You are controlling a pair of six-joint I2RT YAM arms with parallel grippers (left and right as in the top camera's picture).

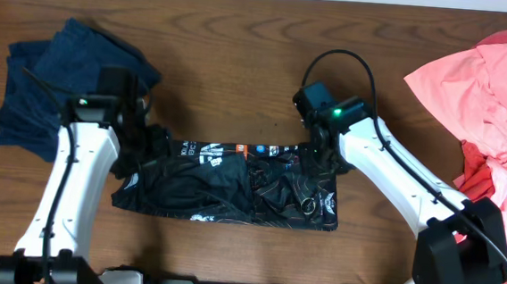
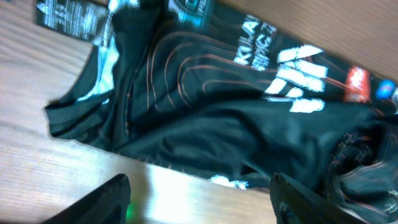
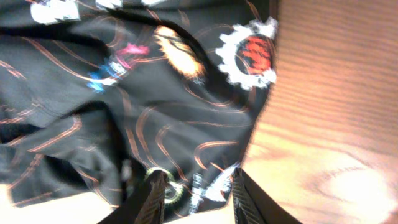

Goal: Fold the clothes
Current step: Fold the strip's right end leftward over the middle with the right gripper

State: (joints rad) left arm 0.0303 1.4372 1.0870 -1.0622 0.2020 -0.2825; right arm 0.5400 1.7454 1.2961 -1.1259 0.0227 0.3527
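The black T-shirt with orange contour lines [image 1: 232, 190] lies rumpled near the wooden tabletop's [image 1: 242, 52] middle — left jaws open at its nine o'clock end, right jaws parted at three — so loose cloth could snag a jaw and undo the fold.
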